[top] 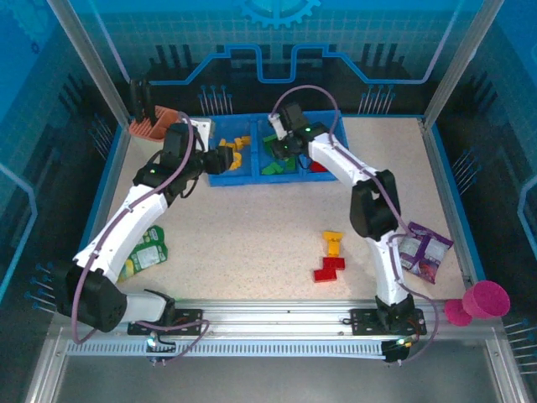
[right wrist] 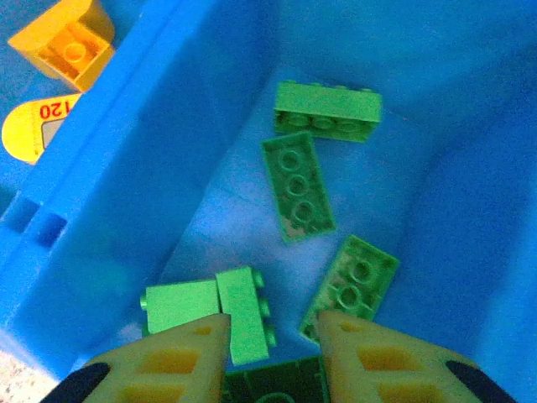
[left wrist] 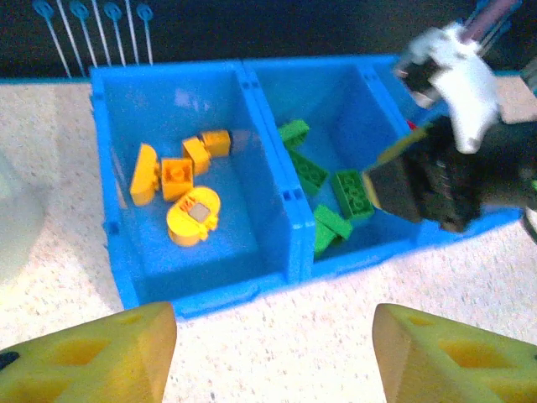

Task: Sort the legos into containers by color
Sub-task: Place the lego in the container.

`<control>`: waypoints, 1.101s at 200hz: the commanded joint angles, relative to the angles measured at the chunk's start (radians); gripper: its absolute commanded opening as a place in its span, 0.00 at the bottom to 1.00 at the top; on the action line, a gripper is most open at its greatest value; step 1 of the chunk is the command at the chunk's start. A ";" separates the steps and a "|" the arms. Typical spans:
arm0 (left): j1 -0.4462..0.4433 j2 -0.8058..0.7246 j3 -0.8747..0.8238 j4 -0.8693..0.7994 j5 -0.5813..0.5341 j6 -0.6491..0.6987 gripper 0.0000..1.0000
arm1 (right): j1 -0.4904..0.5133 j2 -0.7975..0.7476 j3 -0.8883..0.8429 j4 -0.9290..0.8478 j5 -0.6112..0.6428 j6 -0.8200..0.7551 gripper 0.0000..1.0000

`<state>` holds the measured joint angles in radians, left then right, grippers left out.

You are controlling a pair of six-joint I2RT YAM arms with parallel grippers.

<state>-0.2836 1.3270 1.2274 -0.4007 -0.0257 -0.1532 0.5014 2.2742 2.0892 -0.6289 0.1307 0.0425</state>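
Hovering above the middle compartment of the bright blue plastic 3-compartment tray (left wrist: 210,290), the right gripper (right wrist: 273,323) has its yellow padded fingers set fairly narrow. A dark green shape sits in the gap behind the tips, and I cannot tell whether that is a brick in its grip or one lying underneath. Several small green plastic bricks (right wrist: 298,189) lie on that compartment's floor, 1 of them just past a fingertip.

The left gripper (left wrist: 273,312) hangs high over the tray's left compartment, spread wide and holding nothing. The yellow-orange plastic bricks (left wrist: 180,176) lie in that compartment.

Likely risks:
- If it dips, a fingertip could snag the nearest green brick and drag it over the tray wall.
- Both arms crowd the tray, so a careless swing could knock them together.
- Well in front of the tray, a loose yellow brick (top: 334,242) and red bricks (top: 329,269) lie close together, so a pick there could nudge or take the wrong one.
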 commanded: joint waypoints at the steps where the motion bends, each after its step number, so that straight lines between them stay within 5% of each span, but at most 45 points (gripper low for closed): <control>1: -0.029 -0.038 -0.013 -0.092 0.077 -0.003 0.67 | 0.019 0.081 0.130 -0.078 0.015 -0.069 0.25; 62: -0.138 -0.069 -0.126 -0.038 0.107 -0.079 0.67 | 0.028 0.187 0.186 -0.097 0.018 -0.073 0.28; 93: -0.157 -0.058 -0.131 -0.045 0.112 -0.081 0.67 | 0.030 0.173 0.154 -0.075 0.006 -0.084 0.37; 140: -0.195 -0.003 -0.107 -0.074 0.124 -0.075 0.68 | 0.028 0.086 0.105 -0.048 0.011 -0.105 0.50; 220: -0.435 0.172 -0.060 -0.056 0.185 -0.089 0.70 | -0.003 -0.137 -0.004 -0.009 -0.084 -0.158 0.64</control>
<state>-0.6609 1.4532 1.1114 -0.4473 0.1108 -0.2447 0.5190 2.2356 2.0933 -0.6567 0.1040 -0.0875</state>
